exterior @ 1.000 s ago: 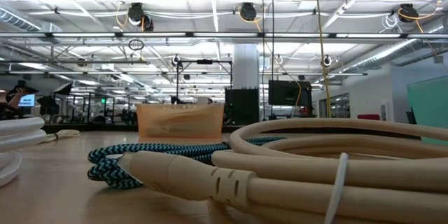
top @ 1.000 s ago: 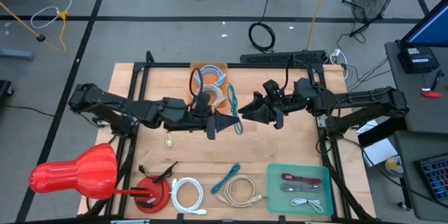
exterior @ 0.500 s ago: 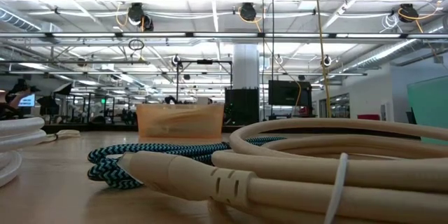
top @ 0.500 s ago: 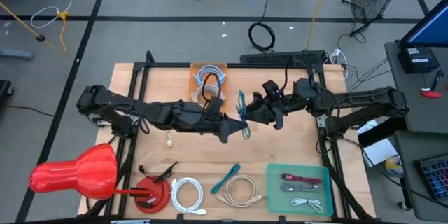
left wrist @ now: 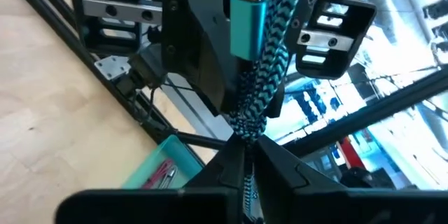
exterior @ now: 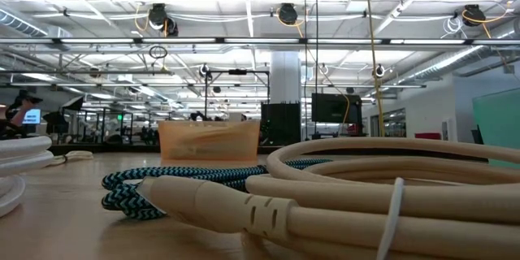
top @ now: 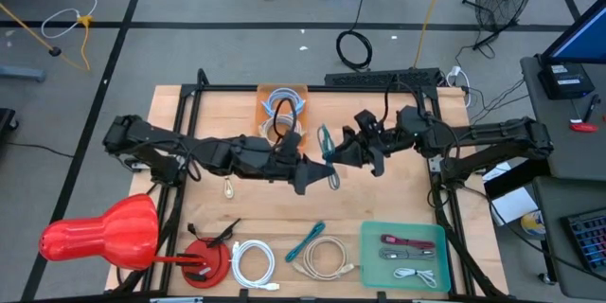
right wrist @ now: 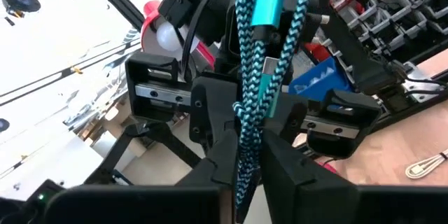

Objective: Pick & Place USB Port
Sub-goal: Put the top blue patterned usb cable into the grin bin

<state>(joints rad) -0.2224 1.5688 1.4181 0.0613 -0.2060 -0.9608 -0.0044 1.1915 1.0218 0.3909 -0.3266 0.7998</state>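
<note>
No writing can be read. The wooden table (top: 237,213) stands in a big workshop with a grey floor. Both arms meet above its middle. The teal braided USB cable (top: 328,154) hangs there with a shiny teal plug. The left gripper (top: 315,169) pinches it from nine o'clock, and the right gripper (top: 333,150) pinches it from three o'clock.

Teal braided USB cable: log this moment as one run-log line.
teal braided USB cable: held mid-air | left gripper: shut on it | right gripper: shut on it | orange plastic box: behind
</note>
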